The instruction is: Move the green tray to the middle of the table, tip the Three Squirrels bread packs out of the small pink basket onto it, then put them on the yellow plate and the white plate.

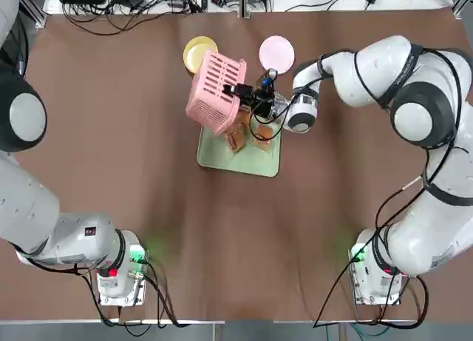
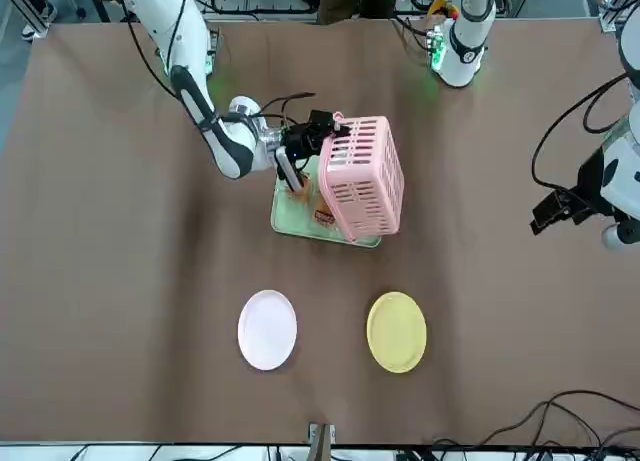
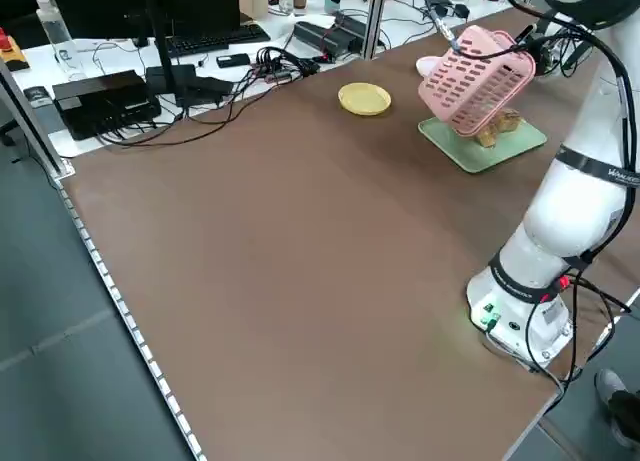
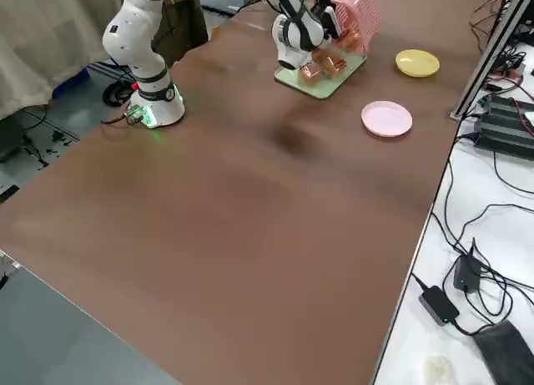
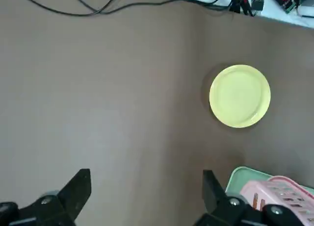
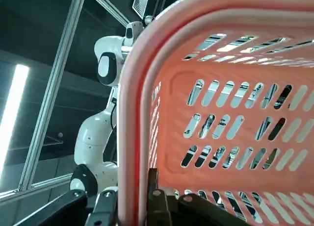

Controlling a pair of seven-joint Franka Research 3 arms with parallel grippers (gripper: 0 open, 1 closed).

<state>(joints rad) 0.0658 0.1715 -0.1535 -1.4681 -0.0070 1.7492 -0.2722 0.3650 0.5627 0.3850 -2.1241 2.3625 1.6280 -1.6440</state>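
Note:
The small pink basket (image 1: pixel 214 92) hangs tipped on its side over the green tray (image 1: pixel 255 162), which lies on the table (image 1: pixel 148 193). My right gripper (image 1: pixel 239 89) is shut on the basket's rim (image 6: pixel 132 118). Three Squirrels bread packs (image 1: pixel 236 138) lie on the tray under and beside the basket, also seen as bread packs (image 4: pixel 321 65). The yellow plate (image 1: pixel 199 53) and the white plate (image 1: pixel 276 52) sit bare just beyond the tray. My left gripper (image 2: pixel 550 213) hovers open far off at the table's left side, above bare tabletop (image 5: pixel 98 88).
Cables and electronics (image 1: pixel 140 1) line the far edge behind the plates. Both arm bases (image 1: pixel 118 271) stand at the near edge. Wide bare tabletop lies between the tray and the bases.

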